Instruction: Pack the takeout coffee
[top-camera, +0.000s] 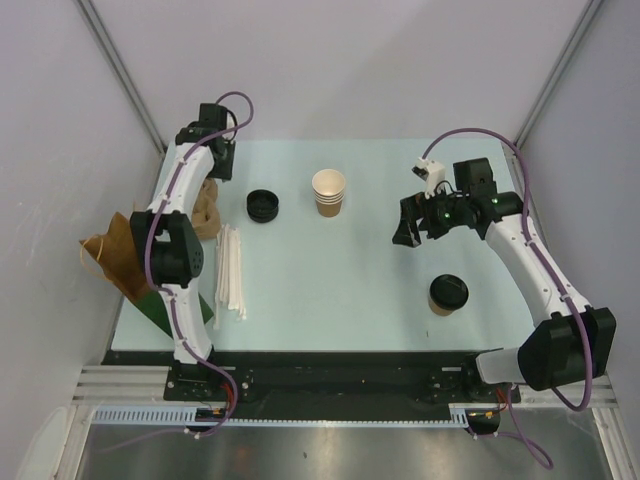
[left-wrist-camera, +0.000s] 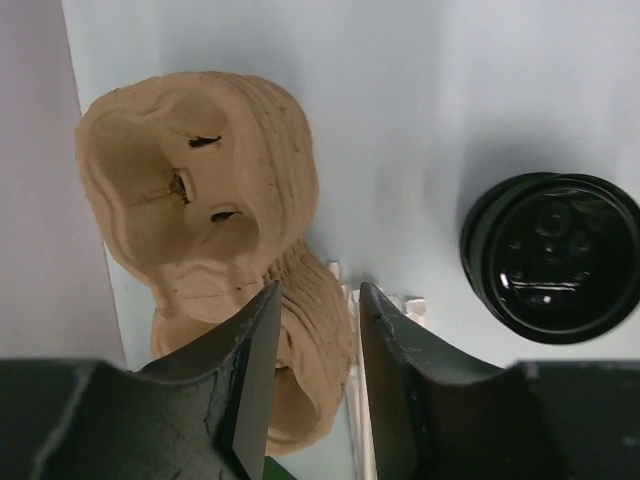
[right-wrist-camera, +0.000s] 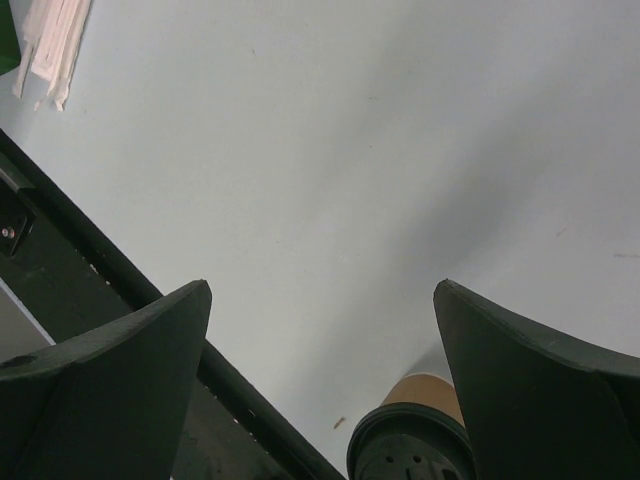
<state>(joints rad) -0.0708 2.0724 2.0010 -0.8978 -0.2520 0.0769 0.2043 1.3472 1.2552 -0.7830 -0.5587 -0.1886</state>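
Kraft-paper takeout coffee (top-camera: 448, 293) stands upright with its black lid on, at the near right of the counter (top-camera: 330, 300); nothing holds it.

We see the right tool (top-camera: 408, 222) hovering farther back than the cup and clear of it, jaws spread wide and empty. Its wrist view catches the lid at the bottom edge, close to the right-hand finger. Mid-counter toward the back are a stack of nested cups (top-camera: 328, 192) and, left of it, a loose black lid (top-camera: 263, 205). White paper-wrapped sticks (top-camera: 231, 272) lie left of centre. The left tool (top-camera: 222, 168) is at the far left over the pulp carriers (top-camera: 205, 212), jaws partly apart with nothing in the gap. A green bag (top-camera: 160, 300) lies at the near left edge.
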